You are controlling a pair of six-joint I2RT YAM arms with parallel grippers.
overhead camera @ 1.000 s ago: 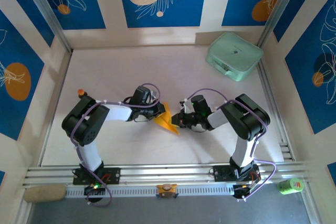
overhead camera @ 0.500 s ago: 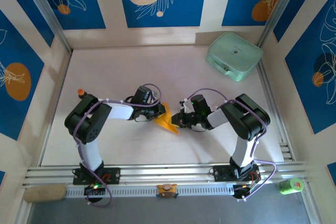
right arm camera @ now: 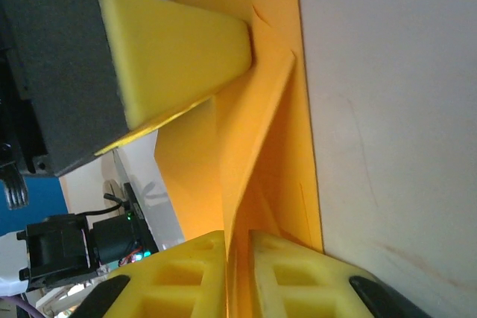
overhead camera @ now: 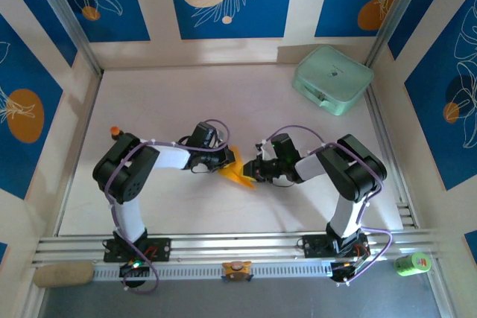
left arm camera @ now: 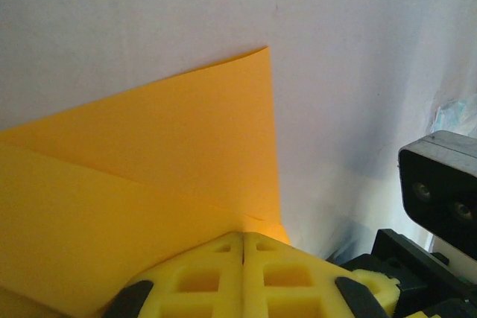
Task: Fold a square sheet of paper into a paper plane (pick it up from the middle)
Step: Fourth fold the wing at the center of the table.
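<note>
Table [overhead camera: 223, 102] centre: the square sheet of paper [overhead camera: 237, 174], folded into a layered orange-yellow wedge, lies on the table between both arms. The left gripper [overhead camera: 229, 163] is clenched on its left edge; in the left wrist view its pads [left arm camera: 201, 277] meet flush on the paper [left arm camera: 149, 184]. The right gripper [overhead camera: 250, 172] is at the opposite edge. From the right wrist, a raised fold [right arm camera: 246, 132] runs into the narrow slit of its jaws; I cannot tell if they pinch it. A mint-green case [overhead camera: 332, 78] sits at far right, well apart.

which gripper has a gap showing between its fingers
The right gripper: the folded sheet of paper runs into a thin gap between its fingers. On the left gripper they meet in a tight seam.
</note>
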